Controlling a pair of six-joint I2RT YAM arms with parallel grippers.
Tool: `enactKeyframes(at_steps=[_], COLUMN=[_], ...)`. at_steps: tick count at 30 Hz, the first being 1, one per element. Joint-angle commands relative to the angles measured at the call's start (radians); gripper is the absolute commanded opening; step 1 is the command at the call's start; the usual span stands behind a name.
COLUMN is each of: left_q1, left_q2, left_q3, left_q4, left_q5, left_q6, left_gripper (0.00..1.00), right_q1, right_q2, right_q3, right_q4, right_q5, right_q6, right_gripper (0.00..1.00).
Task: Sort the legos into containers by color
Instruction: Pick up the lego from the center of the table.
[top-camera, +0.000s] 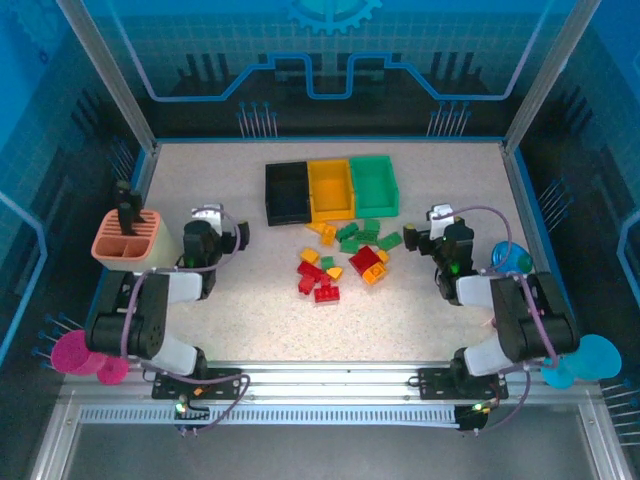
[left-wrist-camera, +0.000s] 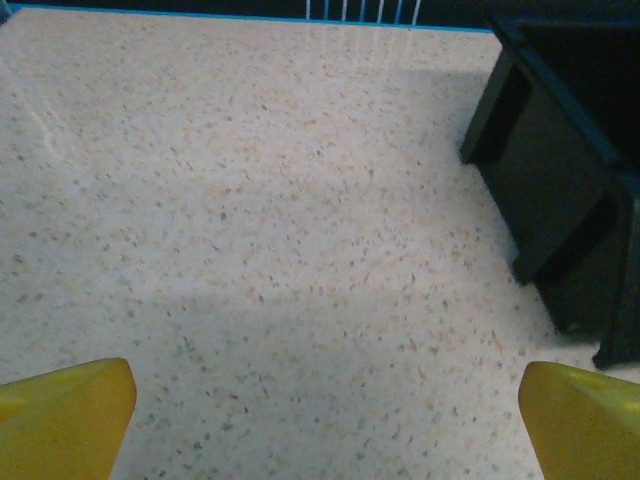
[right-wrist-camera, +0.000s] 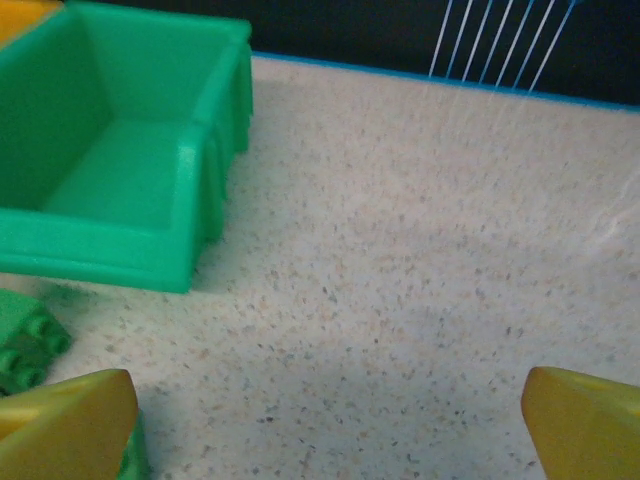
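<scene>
Beige speckled table (top-camera: 250, 330) carried everything, with bare room on both flanks, probably so each arm could swing in. Three open bins sat touching in a row at the far middle: black bin (top-camera: 288, 192), yellow bin (top-camera: 331, 188), green bin (top-camera: 373, 184), all looking empty, so sorting had not begun. Salmon-pink divided holder (top-camera: 120, 255) stood at far left beside the left arm, a dark tool upright in it; not part of the job. Legos (top-camera: 345, 255) lay as one loose scatter just in front of the bins, between the two arms, red, green and yellow-orange mixed, none binned. Left gripper (left-wrist-camera: 325, 430) hovered low over bare table with the black bin at its right, fingers spread wide, nothing between them. Right gripper (right-wrist-camera: 325, 430) likewise spread and empty, green bin ahead-left, a green brick (right-wrist-camera: 25, 345) just beside its left fingertip. Judged: both on the move, and the right one seemed closest to a first pick.
</scene>
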Motion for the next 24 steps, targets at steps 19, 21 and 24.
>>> enactKeyframes(at_steps=[19,21,24], left_q1=[-0.47,-0.489,-0.516], left_q2=[-0.327,-0.329,-0.323], left_q3=[0.379,0.37,0.355], left_q4=[-1.021,-1.023,-1.01], left_q5=[-0.052,-0.047,-0.03], left_q6=[-0.373,-0.39,-0.407], left_gripper=[0.99,0.99,0.98], right_q1=[0.049,0.059,0.062], right_q2=[-0.147,-0.105,-0.012], right_q3=[0.596,0.637,0.705], right_q4=[-1.419,-1.463,-1.517], right_q5=[-0.183,-0.151,-0.165], right_q6=[0.57,0.652,0.759], right_gripper=[0.98,0.97,1.0])
